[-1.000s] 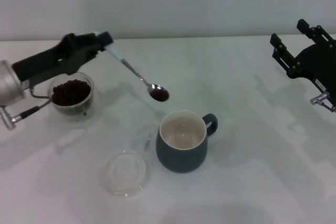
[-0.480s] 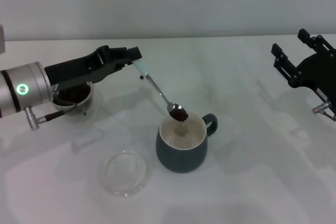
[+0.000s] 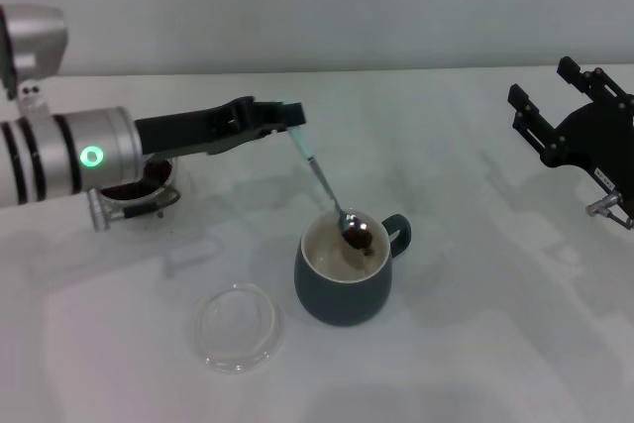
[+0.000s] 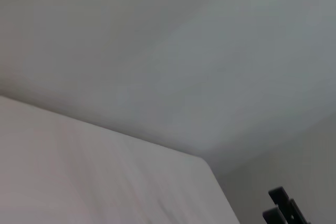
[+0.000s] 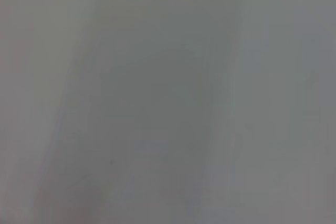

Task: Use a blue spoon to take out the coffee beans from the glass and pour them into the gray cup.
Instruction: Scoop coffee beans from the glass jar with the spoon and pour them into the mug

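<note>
We see our left gripper (image 3: pixel 287 118) clamped on the pale handle of the blue spoon (image 3: pixel 327 185), whose shiny metal bowl, loaded with dark coffee beans (image 3: pixel 357 237), tilts inside the rounded gray cup (image 3: pixel 342 269). The glass (image 3: pixel 149 183) sits behind our arm. Our right gripper (image 3: pixel 555 106) hangs parked with fingers spread.

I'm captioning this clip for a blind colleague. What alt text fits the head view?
The left gripper holds the blue spoon tilted down, its bowl with coffee beans inside the gray cup. Behind the arm sits the glass; a clear dish lies left of the cup. The right gripper hangs idle far right.
</note>
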